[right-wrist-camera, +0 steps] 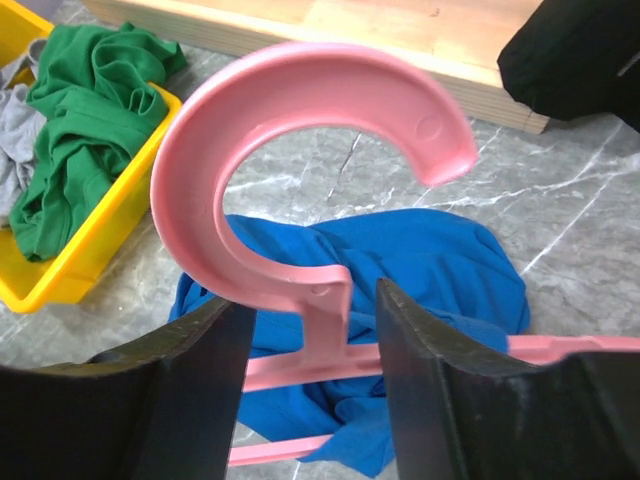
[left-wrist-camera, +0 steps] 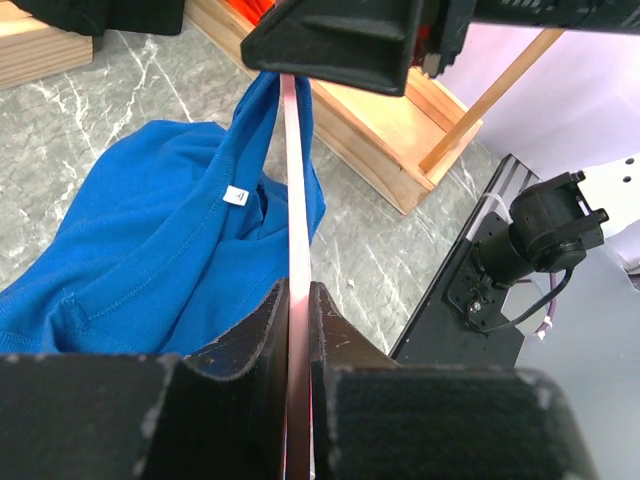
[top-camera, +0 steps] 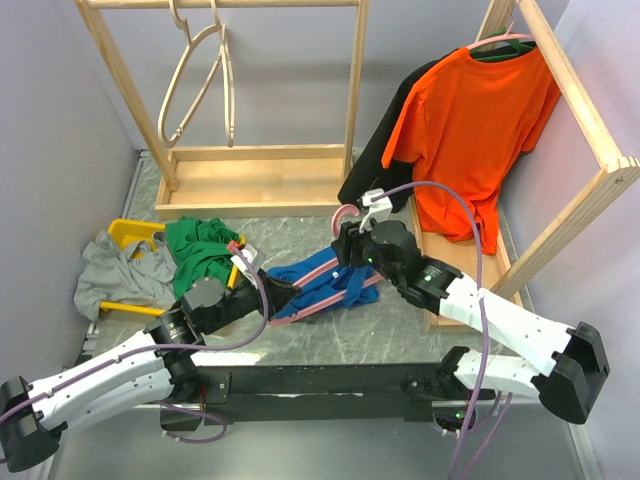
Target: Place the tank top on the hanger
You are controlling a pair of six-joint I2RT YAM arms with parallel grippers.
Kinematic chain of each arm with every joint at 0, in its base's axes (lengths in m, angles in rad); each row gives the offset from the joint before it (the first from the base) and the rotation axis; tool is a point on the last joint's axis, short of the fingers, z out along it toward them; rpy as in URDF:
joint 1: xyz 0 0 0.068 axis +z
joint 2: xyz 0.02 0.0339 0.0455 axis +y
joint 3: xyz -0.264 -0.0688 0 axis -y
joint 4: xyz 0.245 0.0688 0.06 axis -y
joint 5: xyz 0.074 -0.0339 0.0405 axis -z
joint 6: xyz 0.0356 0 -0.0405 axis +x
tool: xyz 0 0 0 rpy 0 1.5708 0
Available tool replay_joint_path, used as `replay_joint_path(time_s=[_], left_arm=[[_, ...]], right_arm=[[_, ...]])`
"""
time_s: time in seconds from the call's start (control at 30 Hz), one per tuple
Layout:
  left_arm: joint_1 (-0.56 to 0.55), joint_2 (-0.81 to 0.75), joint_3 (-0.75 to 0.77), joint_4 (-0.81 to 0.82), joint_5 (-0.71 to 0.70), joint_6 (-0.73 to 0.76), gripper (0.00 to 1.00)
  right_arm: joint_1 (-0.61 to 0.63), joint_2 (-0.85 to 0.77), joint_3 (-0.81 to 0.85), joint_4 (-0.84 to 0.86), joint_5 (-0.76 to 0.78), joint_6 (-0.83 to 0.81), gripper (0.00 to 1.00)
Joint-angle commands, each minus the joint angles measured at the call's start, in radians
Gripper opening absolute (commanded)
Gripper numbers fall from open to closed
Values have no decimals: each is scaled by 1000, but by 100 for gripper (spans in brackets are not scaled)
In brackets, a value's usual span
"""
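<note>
Left jaws clamped tight on a thin bar of the hanger (left-wrist-camera: 297,200), seen edge-on. Tank top (left-wrist-camera: 150,230) lies bunched on the table (left-wrist-camera: 90,90) under the hanger, between the arms, label up. Some fabric runs up along the bar; can't tell if a strap is threaded. Right jaws open, straddling the hook's neck, gripping nothing. Suggest: left is the sole hold, so don't slacken it. Right closes on the hook's neck, no dragging.
</note>
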Motion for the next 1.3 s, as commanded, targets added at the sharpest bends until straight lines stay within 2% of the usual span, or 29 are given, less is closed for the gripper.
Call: replay_joint_path(time_s=[0.0,0.2,0.3,0.33,0.4,0.43,0.5,0.53,0.6,0.7,0.73,0.83,0.93,1.07,1.13,1.23,1.27], left_arm=[[-5,-1,25,93,14,2,1],[-5,12,34,111,34,8,1],[-5,25,42,113,39,5,1],[-5,33,43,116,39,5,1],[-3,38,51,117,30,-7,1],[-5,45,56,116,24,-11,1],[-5,51,71,102,-6,-25,2],[-5,56,76,91,-19,-34,13],[-5,67,100,50,-73,-62,30],[-5,90,134,11,-133,-87,43],[-5,100,144,-24,-157,-97,58],[-5,117,197,-141,-306,-163,71],[-2,145,263,-298,-514,-296,68],[20,199,324,-542,-624,-471,58],[38,226,323,-555,-607,-476,57],[107,271,301,-538,-506,-459,55],[150,281,293,-526,-433,-443,53]], right_arm=[[17,19,36,71,28,-15,56],[18,14,4,98,75,-18,55],[21,8,-10,126,77,-21,45],[21,8,-11,133,80,-21,37],[20,9,-18,138,94,-23,26],[20,12,-19,137,100,-24,16],[23,14,-16,130,118,-33,5],[29,14,-15,124,141,-36,0],[35,12,-10,123,163,-44,0],[44,5,-25,141,195,-52,0],[50,6,-25,144,206,-52,0],[78,11,-35,155,282,-66,0],[109,14,-44,167,347,-82,0],[130,22,-53,176,403,-95,0],[136,20,-62,184,422,-98,0],[143,17,-71,192,437,-99,0],[144,16,-71,192,442,-102,0]])
